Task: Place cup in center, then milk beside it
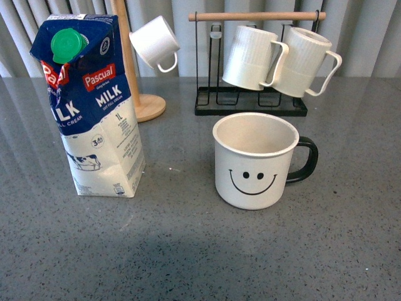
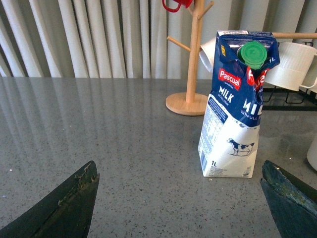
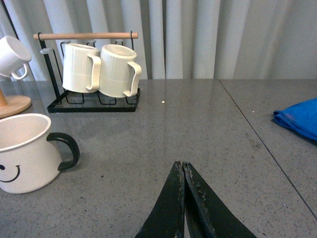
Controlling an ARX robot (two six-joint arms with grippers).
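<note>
In the front view, the milk point(image 1: 94, 106) is seen upright at the left of the frame and the cup point(image 1: 254, 163) just right of centre, apart on the grey tabletop point(image 1: 188, 257), its smiley face turned to the camera. In the left wrist view, the left tool point(image 2: 178, 166) is held wide open with nothing in it, the milk standing beyond. In the right wrist view, the right tool point(image 3: 182, 168) is pressed fully closed, empty, with the cup off to one side.
</note>
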